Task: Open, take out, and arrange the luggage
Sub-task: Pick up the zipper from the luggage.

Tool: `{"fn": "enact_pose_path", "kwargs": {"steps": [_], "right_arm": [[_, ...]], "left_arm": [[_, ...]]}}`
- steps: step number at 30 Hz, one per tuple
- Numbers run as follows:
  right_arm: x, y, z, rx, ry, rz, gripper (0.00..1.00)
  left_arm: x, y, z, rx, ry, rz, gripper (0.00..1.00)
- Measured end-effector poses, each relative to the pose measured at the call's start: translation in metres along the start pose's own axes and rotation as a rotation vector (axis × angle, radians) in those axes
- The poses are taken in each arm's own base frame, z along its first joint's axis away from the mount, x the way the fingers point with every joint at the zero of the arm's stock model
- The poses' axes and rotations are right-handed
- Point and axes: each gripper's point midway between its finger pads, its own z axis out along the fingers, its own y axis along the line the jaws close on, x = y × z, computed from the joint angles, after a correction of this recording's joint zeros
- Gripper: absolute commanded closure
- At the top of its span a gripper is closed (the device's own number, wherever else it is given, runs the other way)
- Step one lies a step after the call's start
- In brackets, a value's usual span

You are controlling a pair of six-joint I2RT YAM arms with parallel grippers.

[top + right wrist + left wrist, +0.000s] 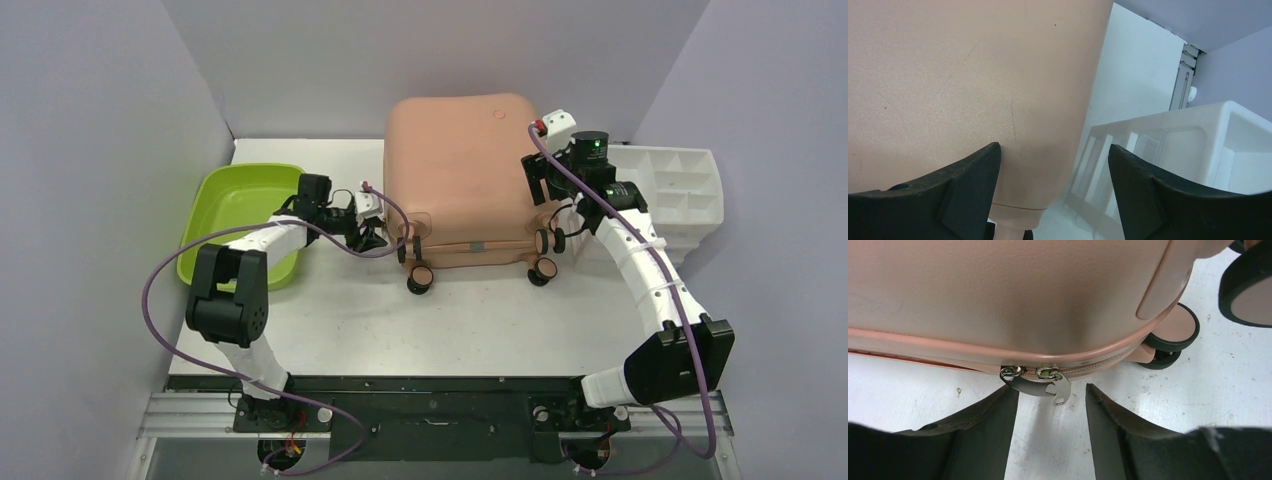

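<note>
**A:** Where does the salmon-pink suitcase (458, 175) sit?

**B:** Flat on the white table (480, 330), toward the back and about in the middle, with its caster wheels (420, 279) turned to the near edge. Both shell halves lie together. The small round logo (499, 114) shows near the far right corner of the top.

**A:** And the left gripper (1052, 402)?

**B:** It is low at the suitcase's near left corner, close by a wheel. Its jaws stand apart and hold nothing. In the left wrist view the two metal zipper pulls (1040, 382) hang side by side from the seam, just ahead of the gap between the black fingers (998, 430). I cannot tell whether a fingertip touches them.

**A:** Is the zip closed there?

**B:** The two sliders meet, and to the right of them the pink zipper tape looks shut, as far as that view shows.

**A:** The right gripper (1053, 160)?

**B:** Spread wide too and empty, at the suitcase's right side, between the shell and the white drawer organizer (680, 185). In the right wrist view one finger lies right against the pink shell, but contact is not clear.

**A:** Anything else on the table?

**B:** A lime-green plastic tub (240, 215) at the left, partly under the left arm and apart from the suitcase.
</note>
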Motion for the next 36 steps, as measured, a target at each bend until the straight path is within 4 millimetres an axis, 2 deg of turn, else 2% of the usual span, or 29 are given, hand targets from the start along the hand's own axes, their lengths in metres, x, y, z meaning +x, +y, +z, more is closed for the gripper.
{"fn": "enact_pose_path", "kwargs": {"steps": [5,14,20,25,36], "right_arm": [[0.001,-0.004,0.000,0.024,0.006,0.011,0.26],[0.000,-0.005,0.000,0.035,0.002,0.024,0.26],[0.000,-0.005,0.000,0.035,0.002,0.026,0.26],[0.000,-0.005,0.000,0.035,0.002,0.026,0.26],[-0.001,-0.004,0.001,0.026,-0.002,0.026,0.26]], "left_arm": [[-0.005,-0.001,-0.005,-0.022,-0.009,0.007,0.50],[-0.030,0.001,-0.027,-0.074,-0.041,0.089,0.50],[-0.027,-0.007,-0.023,-0.048,-0.026,0.106,0.51],[-0.018,-0.016,-0.007,-0.011,0.006,0.095,0.51],[-0.007,-0.006,-0.002,-0.040,0.051,0.059,0.51]]}}
